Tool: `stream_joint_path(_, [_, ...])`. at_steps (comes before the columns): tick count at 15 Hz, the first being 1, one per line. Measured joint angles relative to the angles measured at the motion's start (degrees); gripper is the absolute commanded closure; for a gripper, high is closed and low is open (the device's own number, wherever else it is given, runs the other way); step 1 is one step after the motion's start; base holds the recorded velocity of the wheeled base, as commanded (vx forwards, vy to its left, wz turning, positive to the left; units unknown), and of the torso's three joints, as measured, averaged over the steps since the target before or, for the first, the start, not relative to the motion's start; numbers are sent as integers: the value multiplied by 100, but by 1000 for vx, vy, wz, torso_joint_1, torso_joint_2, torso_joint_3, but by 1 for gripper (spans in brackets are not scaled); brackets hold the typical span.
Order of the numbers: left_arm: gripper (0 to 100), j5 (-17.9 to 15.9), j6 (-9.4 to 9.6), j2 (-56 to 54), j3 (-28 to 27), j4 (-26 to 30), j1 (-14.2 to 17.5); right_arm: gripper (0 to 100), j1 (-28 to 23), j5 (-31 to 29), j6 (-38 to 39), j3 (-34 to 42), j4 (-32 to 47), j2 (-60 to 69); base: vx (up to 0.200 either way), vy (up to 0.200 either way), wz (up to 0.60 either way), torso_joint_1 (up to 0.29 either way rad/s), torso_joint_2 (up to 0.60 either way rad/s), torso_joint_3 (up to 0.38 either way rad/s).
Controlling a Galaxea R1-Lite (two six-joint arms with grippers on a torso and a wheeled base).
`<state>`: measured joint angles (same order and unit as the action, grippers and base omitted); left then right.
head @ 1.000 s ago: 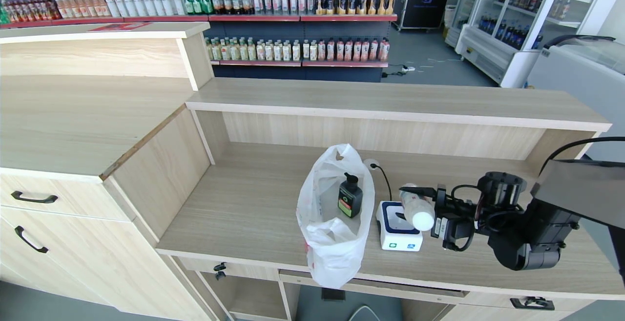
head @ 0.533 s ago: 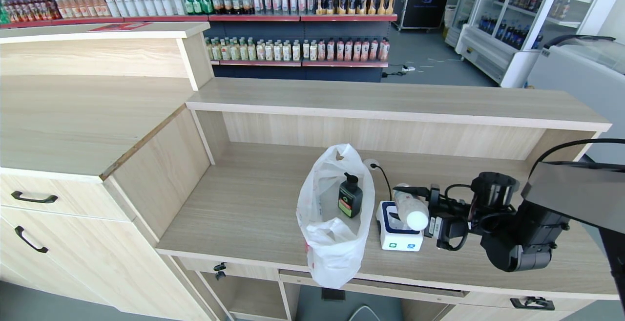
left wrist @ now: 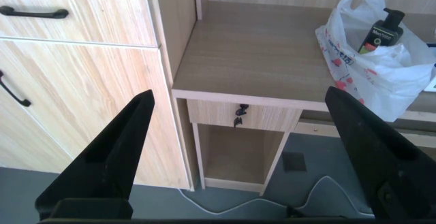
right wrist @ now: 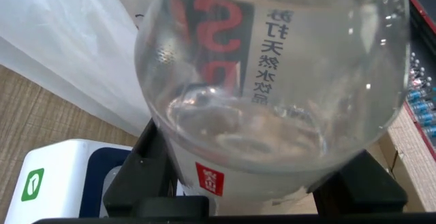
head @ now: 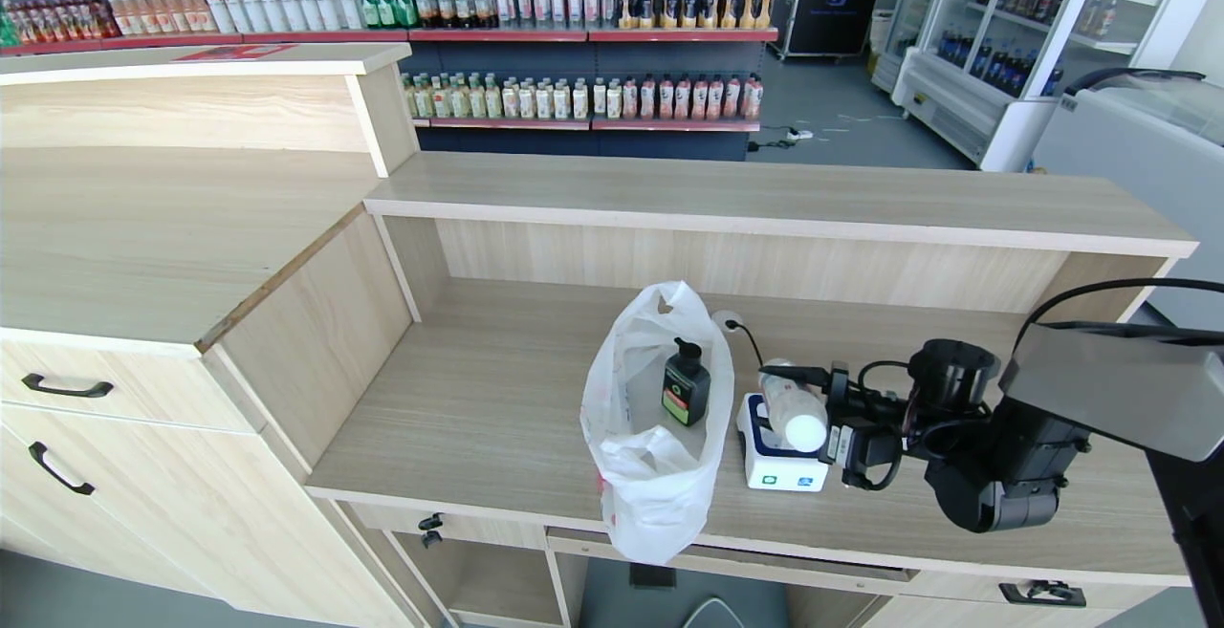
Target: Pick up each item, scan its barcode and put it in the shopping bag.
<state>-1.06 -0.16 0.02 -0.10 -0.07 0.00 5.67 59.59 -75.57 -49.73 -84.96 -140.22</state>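
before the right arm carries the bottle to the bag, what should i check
1. Bottle gripped between the right fingers: ok.
2. Bottle over the scanner: ok.
3. Barcode facing the scanner: cannot tell.
4. Shopping bag upright, mouth open: ok.
5. Room beside the pump bottle inside: ok, probably.
6. Left gripper away from the bag: ok.

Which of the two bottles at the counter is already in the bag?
The dark pump bottle, upright inside the white shopping bag. The clear bottle lies sideways in the right gripper over the white scanner.
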Motion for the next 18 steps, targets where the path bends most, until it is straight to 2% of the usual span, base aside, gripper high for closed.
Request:
stream_joint_path(12, [0,0,2,0,0,0,0,100,56,-2,219,-278,-17,-168,0,0,0,0,0,0])
stream_joint_path(18, [0,0,0,0,0,0,0,100,-190,-11,1538,-94,35,397,0,0,0,0,0,0])
